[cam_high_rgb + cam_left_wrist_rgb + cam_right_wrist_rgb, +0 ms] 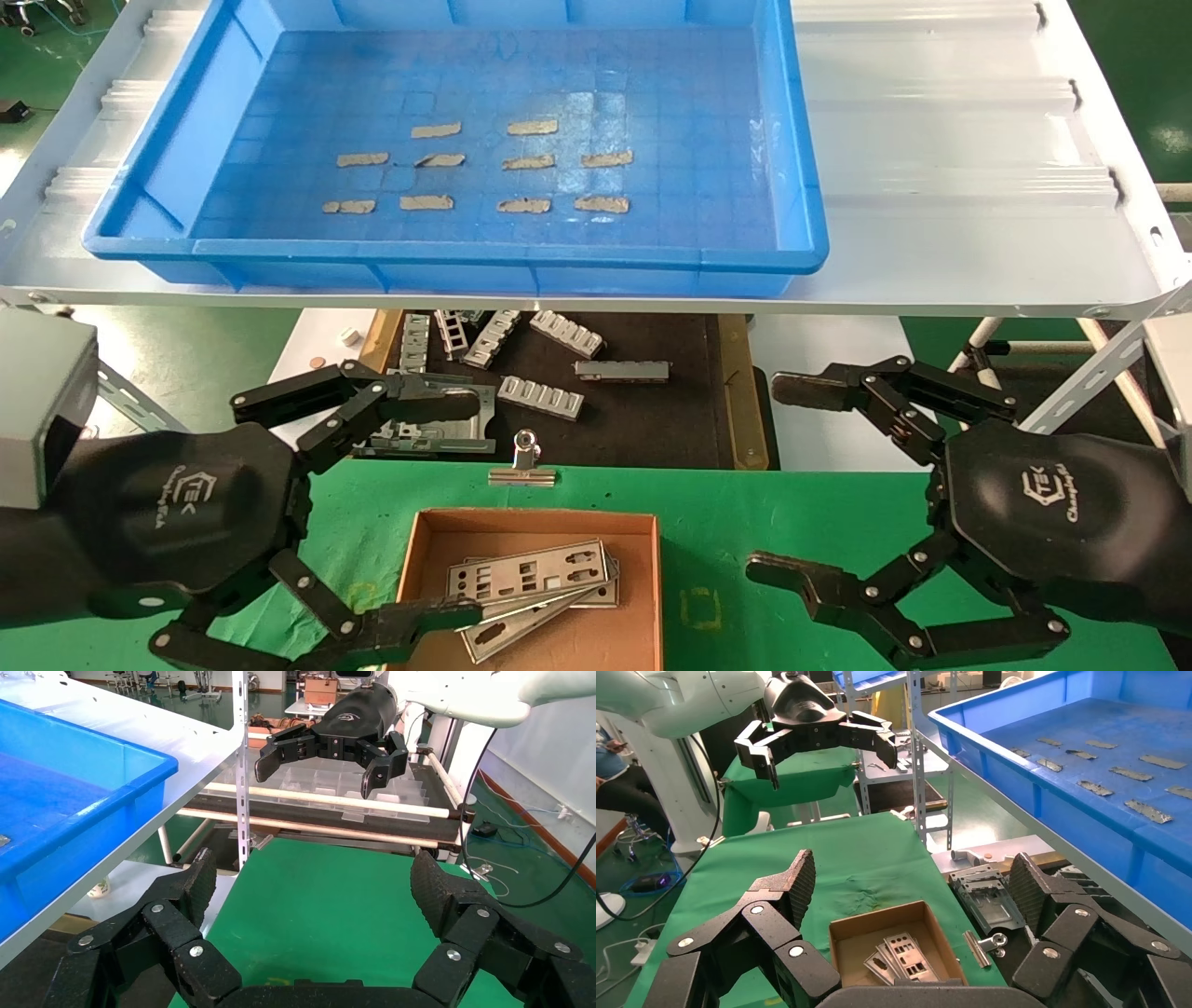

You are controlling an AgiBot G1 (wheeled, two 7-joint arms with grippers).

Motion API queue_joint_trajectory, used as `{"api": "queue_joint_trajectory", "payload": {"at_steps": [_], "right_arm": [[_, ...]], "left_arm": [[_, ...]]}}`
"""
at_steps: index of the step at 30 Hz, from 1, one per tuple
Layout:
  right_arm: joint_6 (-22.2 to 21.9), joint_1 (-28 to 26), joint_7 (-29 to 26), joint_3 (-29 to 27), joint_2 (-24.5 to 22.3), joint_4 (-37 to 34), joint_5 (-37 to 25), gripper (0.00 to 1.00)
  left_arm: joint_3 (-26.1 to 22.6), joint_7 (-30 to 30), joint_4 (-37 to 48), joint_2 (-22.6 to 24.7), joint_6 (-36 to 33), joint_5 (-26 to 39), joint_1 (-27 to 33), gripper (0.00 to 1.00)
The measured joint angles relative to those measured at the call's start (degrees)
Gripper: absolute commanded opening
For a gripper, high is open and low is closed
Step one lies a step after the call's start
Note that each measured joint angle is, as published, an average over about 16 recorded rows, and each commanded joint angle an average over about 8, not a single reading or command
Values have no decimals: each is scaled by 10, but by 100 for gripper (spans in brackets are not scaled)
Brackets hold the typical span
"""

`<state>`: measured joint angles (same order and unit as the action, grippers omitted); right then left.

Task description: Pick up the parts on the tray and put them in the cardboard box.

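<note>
The blue tray (447, 256) sits on the white shelf; only several small grey strips (526, 162) lie on its gridded floor. Below it, on the green cloth, stands the cardboard box (535, 522) with a few silver punched parts (531, 578) stacked flat inside. The right wrist view also shows the box (877, 920) and the parts (905, 955). My left gripper (466, 511) hovers open over the box's left side, holding nothing. My right gripper (771, 477) is open and empty, to the right of the box. Each wrist view shows its own gripper wide open: left (314, 881), right (912, 881).
A dark mat (652, 410) behind the cloth carries chunky ribbed metal pieces (540, 396) and a flat metal bracket (438, 433). A binder clip (524, 461) lies just behind the box. The shelf edge (652, 303) overhangs the mat, and a shelf upright (919, 755) stands near the cloth.
</note>
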<state>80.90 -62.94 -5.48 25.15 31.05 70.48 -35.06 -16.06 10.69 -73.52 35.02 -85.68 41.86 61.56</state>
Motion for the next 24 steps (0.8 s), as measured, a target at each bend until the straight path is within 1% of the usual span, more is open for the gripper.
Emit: {"api": "queue_joint_trajectory", "payload": {"at_steps": [24], "right_arm": [[0, 0, 0, 0, 0, 0, 0, 100]], "left_arm": [[-1, -1, 1, 1, 0, 0, 1, 100]]}}
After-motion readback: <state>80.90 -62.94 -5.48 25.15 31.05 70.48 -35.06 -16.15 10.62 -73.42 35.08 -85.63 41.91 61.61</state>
